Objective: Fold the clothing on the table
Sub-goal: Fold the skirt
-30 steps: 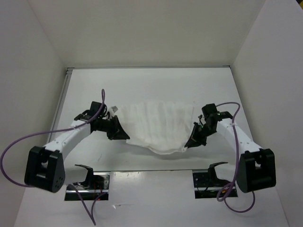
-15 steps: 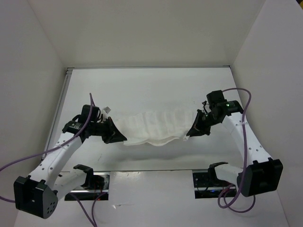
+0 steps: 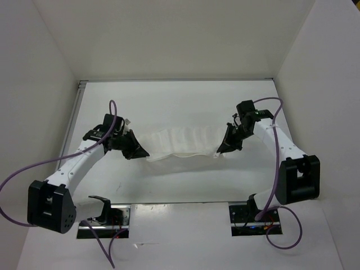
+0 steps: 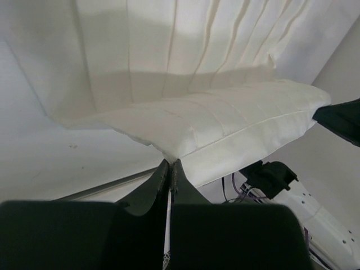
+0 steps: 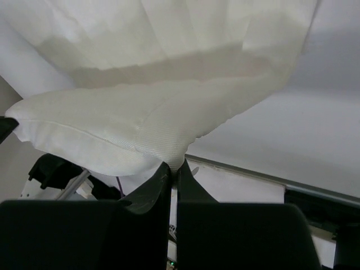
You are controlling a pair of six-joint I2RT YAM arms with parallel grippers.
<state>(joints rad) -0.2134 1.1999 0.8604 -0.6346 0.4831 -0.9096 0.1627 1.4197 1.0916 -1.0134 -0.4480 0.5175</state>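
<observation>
The clothing [image 3: 183,142] is a thin white garment with lengthwise creases, stretched as a narrow band between the two arms above the middle of the table [image 3: 180,101]. My left gripper [image 3: 142,153] is shut on its left corner; in the left wrist view the cloth [image 4: 197,124] runs into the pinched black fingertips of that gripper [image 4: 170,164]. My right gripper [image 3: 220,151] is shut on the right corner, and the right wrist view shows the fabric [image 5: 146,118] bunched between the tips of that gripper [image 5: 174,167]. A doubled near edge hangs under the band.
White walls enclose the table on the left, back and right. A metal rail [image 3: 79,101] runs along the left edge. Purple cables [image 3: 22,169] loop from both arms. Two black arm mounts [image 3: 104,211] sit at the near edge.
Both grippers have carried the near edge of the clothing away from the arm bases toward the back. The visible cloth has shrunk from a wide spread sheet to a narrow band.
</observation>
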